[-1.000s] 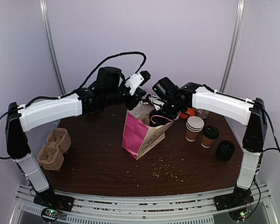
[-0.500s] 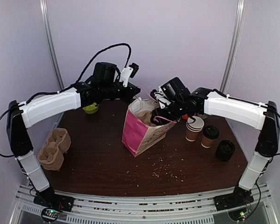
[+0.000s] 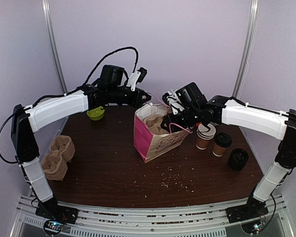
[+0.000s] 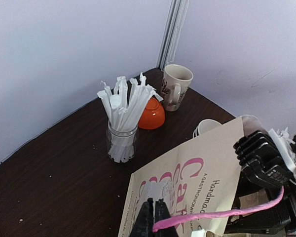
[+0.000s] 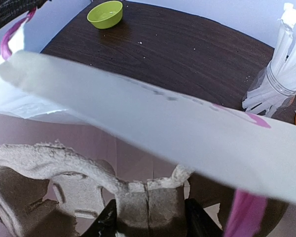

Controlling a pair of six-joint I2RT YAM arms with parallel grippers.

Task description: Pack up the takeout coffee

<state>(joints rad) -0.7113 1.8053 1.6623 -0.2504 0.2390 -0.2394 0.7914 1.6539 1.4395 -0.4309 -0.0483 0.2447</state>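
Brown paper cup [image 3: 221, 144], black lid on, upright at far right. Open brown cups [image 3: 204, 139] (stacked, white rims) upright, just beside it, left.

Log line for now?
left gripper: shut on pink bag handle | right gripper: holds pulp carrier inside paper bag | lidded coffee cup: outside bag

We count one bag [image 3: 160, 143], one carrier [image 5: 79, 165] inside it and a carrier pile [image 3: 56, 157] we cannot number, one lidded cup [image 3: 221, 143], one cup stack [image 3: 205, 138], one black round thing [image 3: 238, 159], one green bowl [image 3: 95, 113], one orange bowl [image 4: 152, 113], one mug [image 4: 176, 87], one straw jar [image 4: 122, 143].
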